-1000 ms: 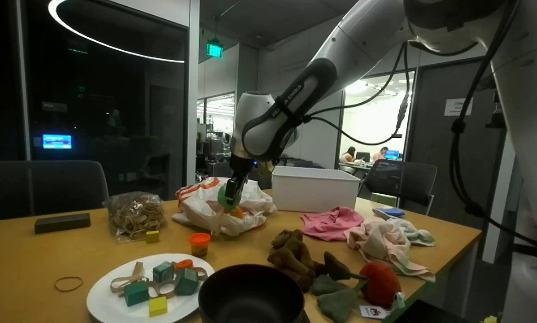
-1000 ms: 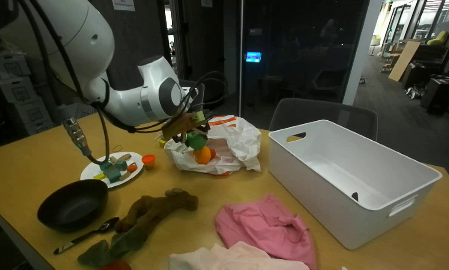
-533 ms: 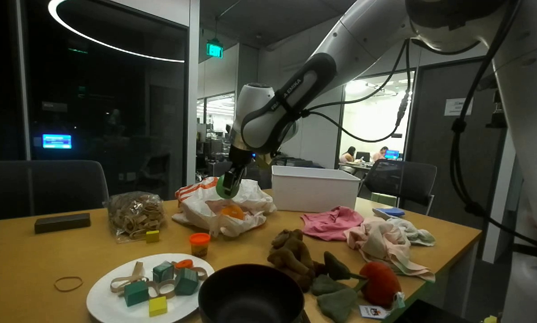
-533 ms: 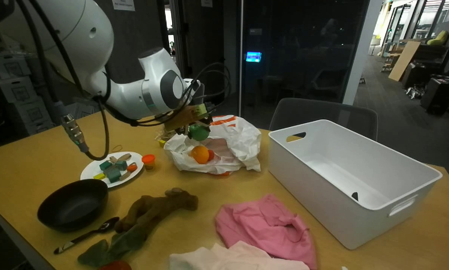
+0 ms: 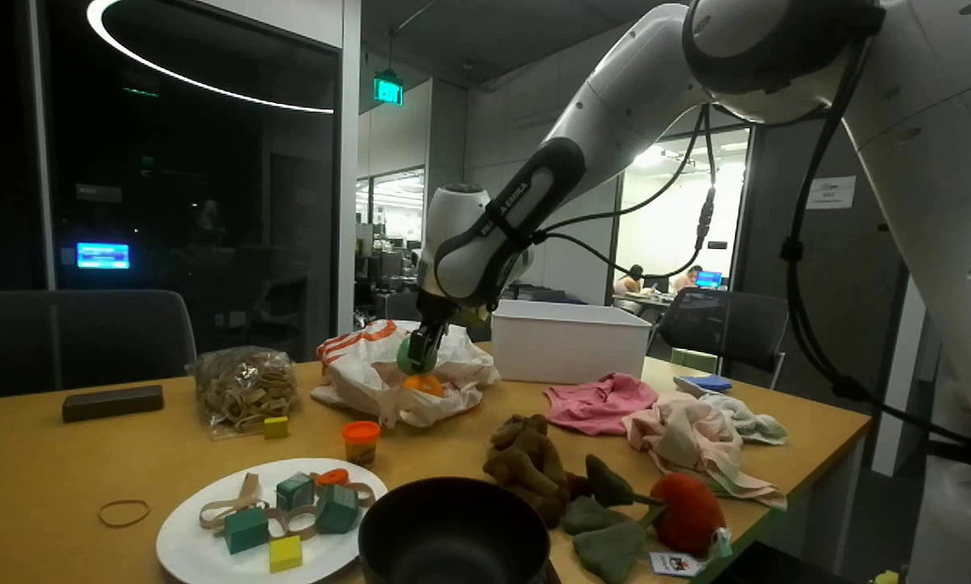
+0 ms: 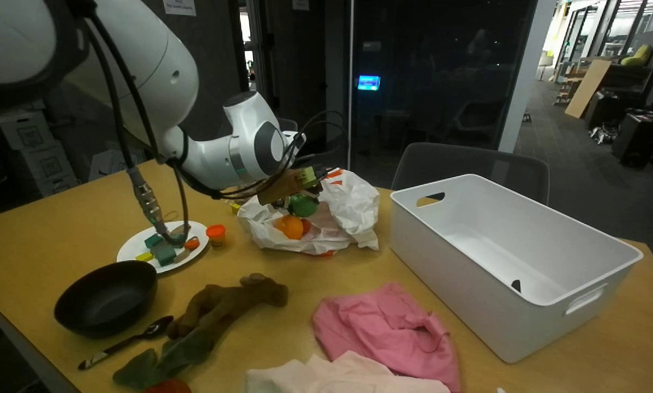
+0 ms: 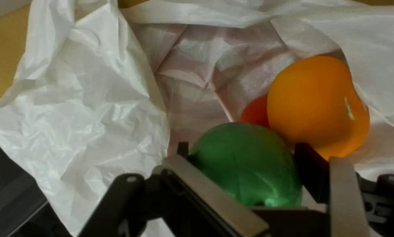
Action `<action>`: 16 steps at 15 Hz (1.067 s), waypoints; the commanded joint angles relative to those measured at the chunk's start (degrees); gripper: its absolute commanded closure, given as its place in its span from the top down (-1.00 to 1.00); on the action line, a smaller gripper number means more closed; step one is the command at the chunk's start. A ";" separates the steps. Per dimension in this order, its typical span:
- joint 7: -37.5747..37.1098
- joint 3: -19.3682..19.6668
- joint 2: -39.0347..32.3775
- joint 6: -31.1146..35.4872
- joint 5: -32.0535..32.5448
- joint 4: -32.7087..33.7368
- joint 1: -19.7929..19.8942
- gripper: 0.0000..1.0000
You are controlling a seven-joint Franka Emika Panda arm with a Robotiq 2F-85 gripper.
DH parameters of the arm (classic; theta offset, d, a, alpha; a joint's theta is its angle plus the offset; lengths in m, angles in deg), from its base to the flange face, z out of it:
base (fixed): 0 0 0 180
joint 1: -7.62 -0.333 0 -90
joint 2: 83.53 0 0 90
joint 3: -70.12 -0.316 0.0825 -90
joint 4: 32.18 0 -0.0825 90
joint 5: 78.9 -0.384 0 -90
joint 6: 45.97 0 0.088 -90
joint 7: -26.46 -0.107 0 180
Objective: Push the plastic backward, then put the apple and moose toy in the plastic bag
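the gripper (image 5: 419, 355) clasps the green apple (image 5: 405, 357) above the white plastic bag (image 5: 358, 386), where an orange (image 5: 427, 385) sits, and the brown moose toy (image 5: 527, 461) lies near a black pan (image 5: 454, 527).

Glossy plastic bag (image 7: 91, 125) — smooth, shiny apple (image 7: 246, 161) — plush moose toy (image 6: 228, 305)

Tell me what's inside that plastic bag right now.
The bag holds what looks like an orange and something red, partly hidden. The gripper has the apple above them. Whatever lies under these or in the bag's folds is covered.
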 commanded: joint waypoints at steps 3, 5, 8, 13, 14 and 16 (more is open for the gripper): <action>-4.39 5.12 -5.42 0.97 5.60 4.68 -2.87 0.10; -4.94 5.85 -6.55 0.88 6.18 4.84 -3.11 0.89; -5.17 6.06 -7.25 1.31 5.75 4.77 -3.21 1.00; -5.54 4.32 -3.03 1.72 3.10 2.46 -2.14 1.00; -6.15 4.54 -1.55 2.59 3.14 1.68 -2.21 1.00; -9.44 6.83 0.75 3.67 5.03 1.04 -3.74 1.00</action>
